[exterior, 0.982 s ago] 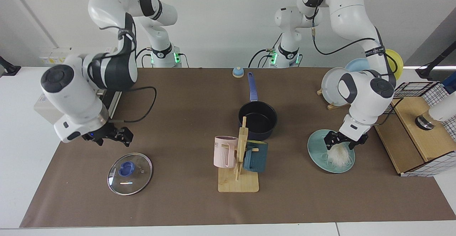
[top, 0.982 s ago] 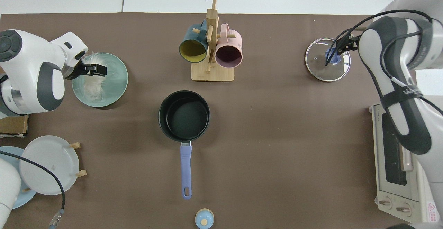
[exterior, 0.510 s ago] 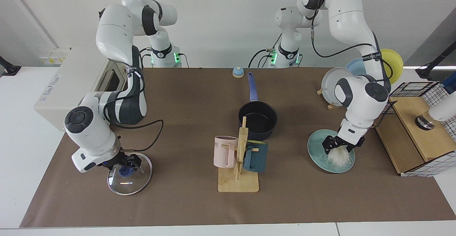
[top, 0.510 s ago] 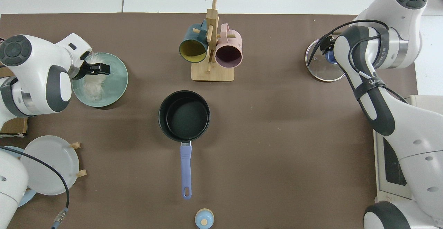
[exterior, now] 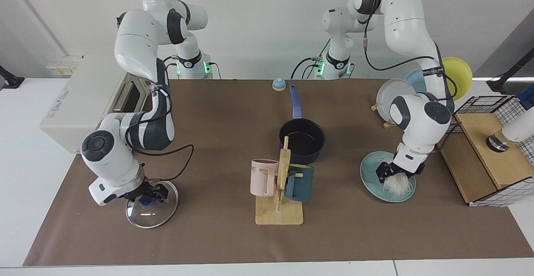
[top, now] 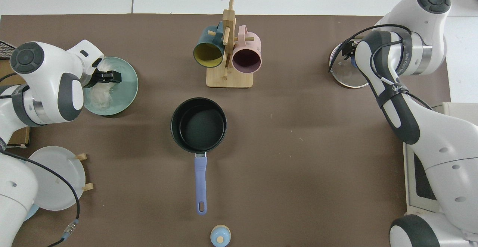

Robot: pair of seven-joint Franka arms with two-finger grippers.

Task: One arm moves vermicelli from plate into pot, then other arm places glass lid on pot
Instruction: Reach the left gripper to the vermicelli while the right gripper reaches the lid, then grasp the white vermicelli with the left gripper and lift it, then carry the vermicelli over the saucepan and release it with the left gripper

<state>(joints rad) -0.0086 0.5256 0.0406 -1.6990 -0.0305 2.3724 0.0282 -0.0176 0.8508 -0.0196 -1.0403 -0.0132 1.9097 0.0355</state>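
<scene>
Two white robot arms work at a brown-covered bench (exterior: 217, 242), with the dark pot (exterior: 301, 140) standing empty at its centre, blue handle pointing toward the arms' bases.

The left pincer (exterior: 396, 173) is down on the vermicelli (exterior: 395, 183), its black fingers starting to close around the top of the white clump, which sits on the teal plate (exterior: 369, 171) off to one side of the pot, well apart from it. In the top view the same pincer (top: 106, 76) reaches over the plate (top: 129, 90), with the noodle threads (top: 99, 96) spread beneath it.

The right pincer (exterior: 146, 193) is at the blue knob of the glass lid (exterior: 152, 209), which lies flat on the bench on the pot's other side, farther out than the plate. Whether its fingers have closed on the knob cannot be told; from above the arm covers most of the lid (top: 345, 79).

Just beside the pot, on the side away from the arms' bases, stands a wooden mug stand (exterior: 280, 201) with two mugs, one pink (exterior: 263, 178) and one dark teal (exterior: 299, 182). A small blue bell-shaped object (exterior: 278, 84) sits beyond the tip of the pot handle. Past the teal plate, a rack holds three plates (exterior: 390, 94): white, light blue and yellow. A white oven (exterior: 83, 101) stands at the bench edge behind the right arm.
</scene>
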